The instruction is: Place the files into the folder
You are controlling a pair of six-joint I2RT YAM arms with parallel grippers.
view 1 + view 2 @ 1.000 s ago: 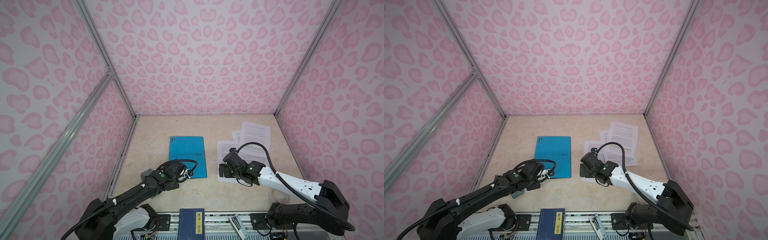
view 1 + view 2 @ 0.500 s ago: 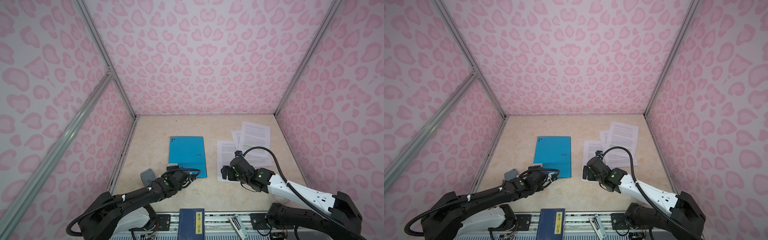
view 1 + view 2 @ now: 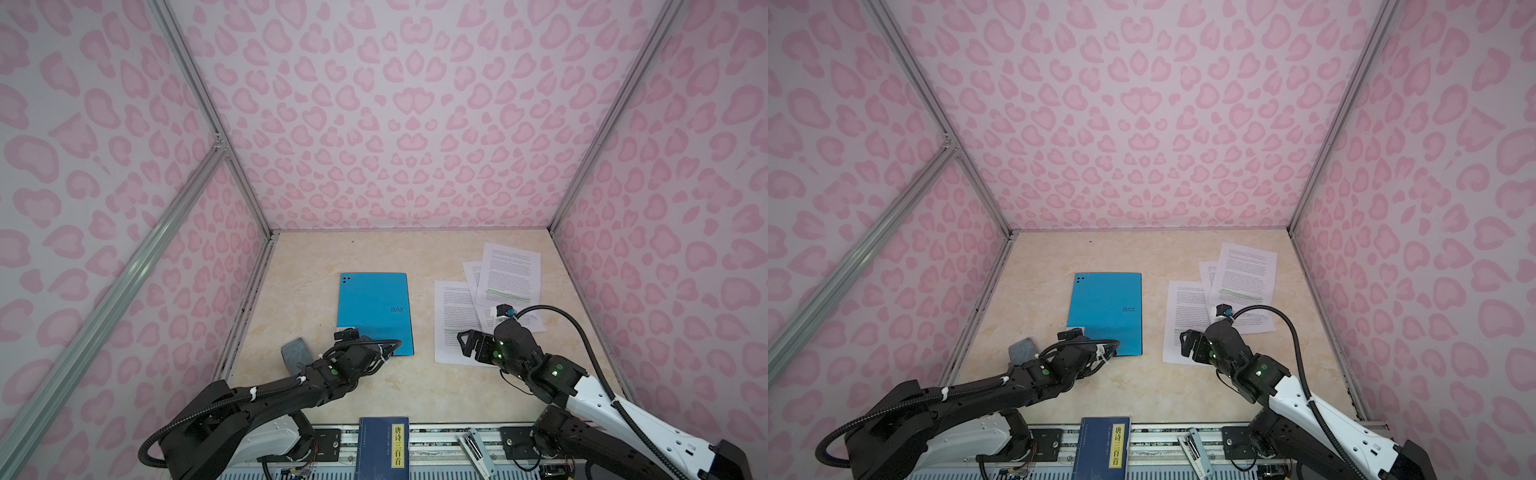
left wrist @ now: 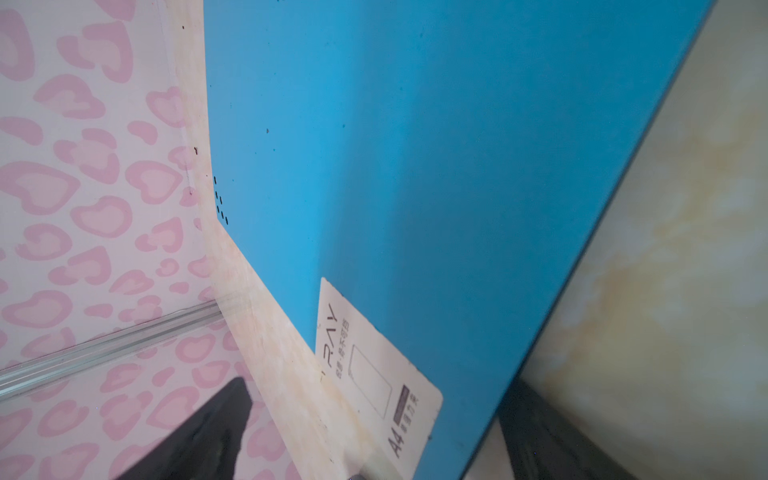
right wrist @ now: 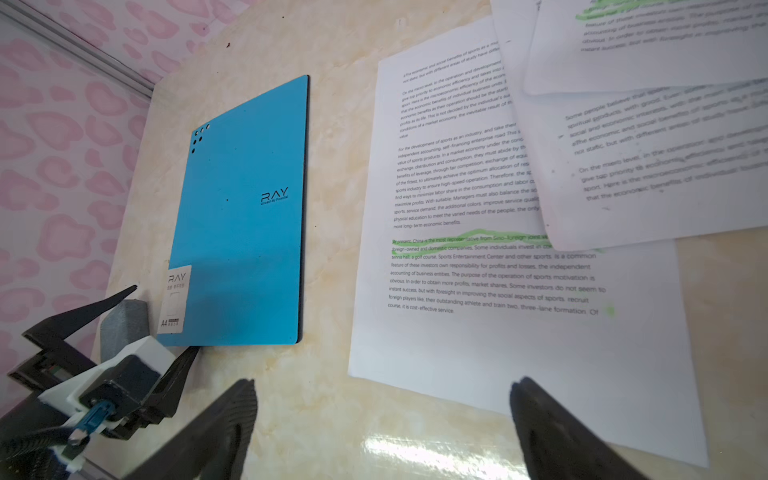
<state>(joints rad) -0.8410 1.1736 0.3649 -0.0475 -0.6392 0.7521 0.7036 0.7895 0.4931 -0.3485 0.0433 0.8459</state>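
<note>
The folder lies shut and flat mid-table, bright blue, its white label at the near left corner. The files, three printed sheets, overlap to its right: one in front, two behind. My left gripper is open, its jaws either side of the folder's labelled corner. My right gripper is open and empty over the front sheet's near left corner.
A grey pad lies left of the folder's near corner, beside my left arm. A dark blue book with a yellow label sits at the front rail. Pink walls close three sides.
My left arm turned its gripper a little, almost in place. My right gripper also moved a little to the right over the front sheet. Folder and sheets stayed put.
</note>
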